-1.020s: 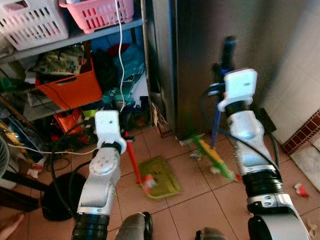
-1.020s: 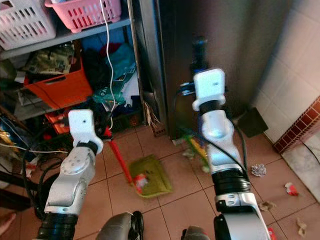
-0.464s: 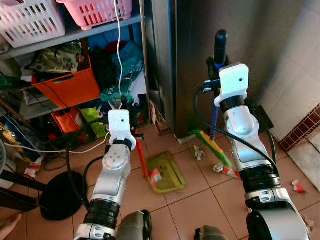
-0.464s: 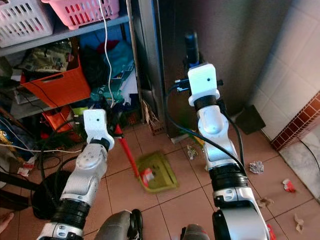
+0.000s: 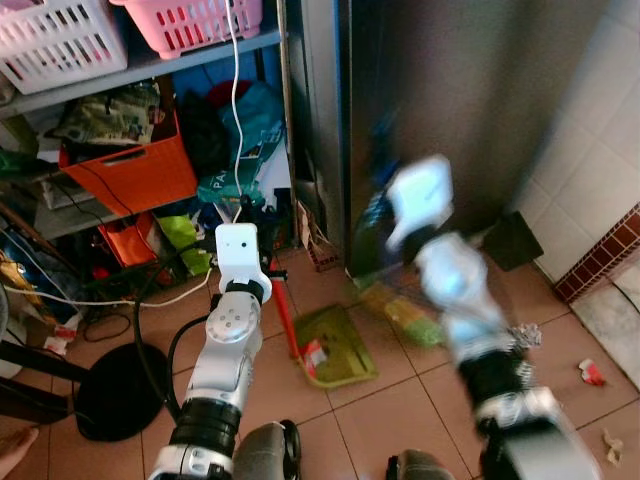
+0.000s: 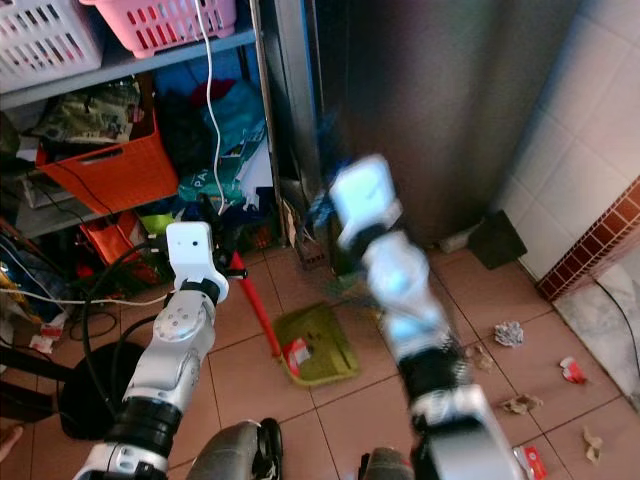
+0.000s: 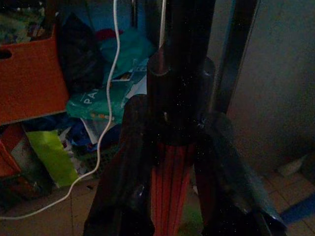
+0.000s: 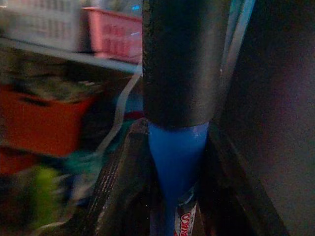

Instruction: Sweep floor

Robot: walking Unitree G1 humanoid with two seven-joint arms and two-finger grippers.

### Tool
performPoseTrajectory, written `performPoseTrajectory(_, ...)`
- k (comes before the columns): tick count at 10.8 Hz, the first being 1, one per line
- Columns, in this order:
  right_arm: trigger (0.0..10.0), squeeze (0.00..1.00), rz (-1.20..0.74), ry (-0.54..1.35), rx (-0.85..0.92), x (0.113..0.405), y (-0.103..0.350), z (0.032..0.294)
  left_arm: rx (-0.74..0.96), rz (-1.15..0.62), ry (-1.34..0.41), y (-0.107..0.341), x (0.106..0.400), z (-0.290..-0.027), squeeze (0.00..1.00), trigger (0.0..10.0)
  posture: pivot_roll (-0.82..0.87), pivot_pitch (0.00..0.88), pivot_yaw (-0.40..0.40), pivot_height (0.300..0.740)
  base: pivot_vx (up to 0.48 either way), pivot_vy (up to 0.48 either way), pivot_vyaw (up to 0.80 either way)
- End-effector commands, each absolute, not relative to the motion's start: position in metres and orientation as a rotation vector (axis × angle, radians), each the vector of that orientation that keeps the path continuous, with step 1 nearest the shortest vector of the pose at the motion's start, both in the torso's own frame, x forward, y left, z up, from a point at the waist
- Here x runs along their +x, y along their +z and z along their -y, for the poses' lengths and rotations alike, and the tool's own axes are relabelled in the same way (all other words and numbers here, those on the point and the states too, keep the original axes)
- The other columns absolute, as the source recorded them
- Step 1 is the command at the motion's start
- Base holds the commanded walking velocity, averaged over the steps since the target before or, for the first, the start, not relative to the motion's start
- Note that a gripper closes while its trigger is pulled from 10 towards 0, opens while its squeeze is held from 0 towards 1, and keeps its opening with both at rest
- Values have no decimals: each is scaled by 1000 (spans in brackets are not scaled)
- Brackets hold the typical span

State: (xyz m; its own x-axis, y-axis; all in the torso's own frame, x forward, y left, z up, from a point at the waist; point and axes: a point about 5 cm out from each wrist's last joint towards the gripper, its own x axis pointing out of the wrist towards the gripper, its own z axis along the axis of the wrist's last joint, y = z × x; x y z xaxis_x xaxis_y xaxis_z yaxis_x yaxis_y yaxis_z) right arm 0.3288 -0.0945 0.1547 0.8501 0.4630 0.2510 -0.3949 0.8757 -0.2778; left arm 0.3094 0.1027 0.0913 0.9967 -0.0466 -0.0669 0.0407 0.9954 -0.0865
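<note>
Left eye view, orange crate (image 5: pixel 128 172) holding papers, pink basket (image 5: pixel 193 22) above

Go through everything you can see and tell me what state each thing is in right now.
Left hand: shut on the red dustpan handle.
Right hand: shut on the blue broom handle, arm blurred.
Dustpan: flat on the tiles, a scrap lying in it.
Broom: head down on the floor beside the dustpan.
Paper litter: scattered on the tiles, unswept.
Orange bin: on the shelf, stuffed full.
</note>
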Motion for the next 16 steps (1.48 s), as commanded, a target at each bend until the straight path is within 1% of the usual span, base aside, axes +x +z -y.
performPoseTrajectory(1, 10000, 0, 356, 511, -182, 327, 167, 86, -90, -3, -38, 104, 315, -103, 0, 10000, -53, 105, 71, 740, 0, 0, 0)
performPoseTrajectory(3, 10000, 0, 351, 554, -94, 324, 178, 88, -92, -3, -52, 104, 317, -99, 0, 10000, -62, 101, 75, 740, 0, 0, 0)
performPoseTrajectory(4, 10000, 0, 352, 618, -46, 321, 190, 88, -93, -4, -55, 103, 317, -98, 0, 10000, -63, 100, 77, 740, 0, 0, 0)
performPoseTrajectory(5, 10000, 0, 359, 708, -2, 318, 211, 89, -91, -10, -58, 102, 318, -99, 0, 10000, -69, 99, 80, 740, 0, 0, 0)
performPoseTrajectory(7, 10000, 0, 404, 851, 31, 315, 248, 91, -85, -22, -68, 99, 318, -99, 0, 10000, -75, 95, 85, 740, 0, 0, 0)
performPoseTrajectory(8, 10000, 0, 444, 892, 55, 316, 267, 93, -84, -24, -82, 99, 318, -96, 0, 10000, -74, 90, 86, 740, 0, 0, 0)
performPoseTrajectory(9, 10000, 0, 457, 885, 59, 319, 276, 97, -86, -24, -99, 100, 319, -93, 0, 10000, -72, 87, 86, 740, 0, 0, 0)
performPoseTrajectory(10, 10000, 0, 498, 803, -15, 327, 280, 106, -85, -26, -111, 100, 318, -92, 0, 10000, -68, 85, 85, 740, 0, 0, 0)
performPoseTrajectory(11, 10000, 0, 523, 660, -85, 337, 279, 114, -82, -35, -118, 98, 317, -92, 0, 10000, -62, 82, 84, 740, 0, 0, 0)
performPoseTrajectory(12, 10000, 0, 527, 624, -135, 338, 272, 114, -80, -41, -121, 97, 316, -92, 0, 10000, -59, 82, 81, 740, 0, 0, 0)
performPoseTrajectory(13, 10000, 0, 499, 609, -118, 339, 262, 113, -75, -49, -124, 96, 316, -93, 0, 10000, -59, 82, 81, 740, 0, 0, 0)
performPoseTrajectory(16, 10000, 0, 468, 601, -184, 334, 231, 104, -73, -55, -130, 95, 315, -94, 0, 10000, -50, 82, 85, 740, 0, 0, 0)
